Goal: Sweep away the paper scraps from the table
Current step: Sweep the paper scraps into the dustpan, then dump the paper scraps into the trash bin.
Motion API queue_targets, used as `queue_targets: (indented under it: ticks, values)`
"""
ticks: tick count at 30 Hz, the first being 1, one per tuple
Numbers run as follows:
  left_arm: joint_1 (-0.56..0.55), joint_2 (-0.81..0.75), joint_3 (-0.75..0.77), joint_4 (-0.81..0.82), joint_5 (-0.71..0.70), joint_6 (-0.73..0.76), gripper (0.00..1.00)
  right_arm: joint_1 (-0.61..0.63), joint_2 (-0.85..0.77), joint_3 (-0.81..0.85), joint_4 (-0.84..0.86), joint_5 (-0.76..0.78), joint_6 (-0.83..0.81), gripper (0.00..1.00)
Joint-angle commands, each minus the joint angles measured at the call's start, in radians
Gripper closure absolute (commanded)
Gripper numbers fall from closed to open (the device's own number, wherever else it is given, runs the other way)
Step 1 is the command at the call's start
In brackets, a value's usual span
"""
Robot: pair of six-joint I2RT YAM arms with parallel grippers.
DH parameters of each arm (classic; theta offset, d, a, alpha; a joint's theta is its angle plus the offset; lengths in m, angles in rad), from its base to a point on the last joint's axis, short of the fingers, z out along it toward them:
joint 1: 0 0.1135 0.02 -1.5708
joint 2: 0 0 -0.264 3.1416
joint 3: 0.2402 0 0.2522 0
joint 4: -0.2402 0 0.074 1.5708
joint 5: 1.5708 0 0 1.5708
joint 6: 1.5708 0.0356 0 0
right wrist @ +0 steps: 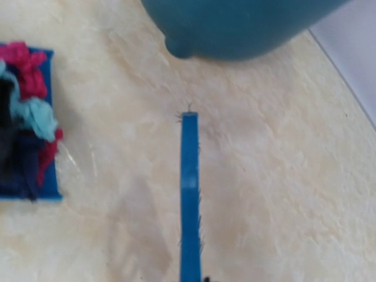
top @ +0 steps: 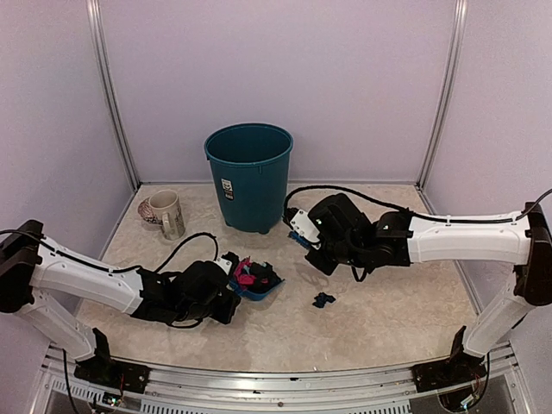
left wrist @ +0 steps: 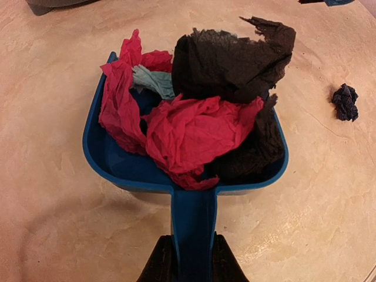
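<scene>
In the left wrist view the lower edge is cutting off the left gripper (left wrist: 192,261). Only two dark fingertips (left wrist: 158,264) are showing, squeezing the handle of the dustpan (left wrist: 100,155). The paper scraps (left wrist: 194,132) are covering most of its floor. In the right wrist view the left edge is cutting the dustpan, the upper edge is cutting the blurred bin (right wrist: 235,26), and the brush (right wrist: 190,194) is running out at the lower edge. From above, the wrist body is hiding the fingers of the right gripper (top: 307,233).

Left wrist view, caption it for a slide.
Left gripper holds dustpan heaped with paper scraps; one dark scrap lies on the table.
</scene>
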Motion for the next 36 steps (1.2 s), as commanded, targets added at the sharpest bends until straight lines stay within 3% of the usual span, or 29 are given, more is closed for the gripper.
queue_targets:
  ticks: [1, 15, 36]
  values:
    - [-0.007, -0.043, -0.011, 0.012, -0.049, 0.019, 1.0, -0.008, -0.056, -0.042, 0.026, 0.035, 0.042, 1.0]
    - [-0.032, -0.138, 0.027, -0.002, -0.087, 0.047, 1.0, -0.028, -0.15, -0.131, 0.037, 0.061, 0.083, 1.0]
    - [-0.048, -0.201, 0.377, -0.332, -0.105, 0.151, 1.0, -0.173, -0.302, -0.266, 0.04, 0.082, 0.176, 1.0]
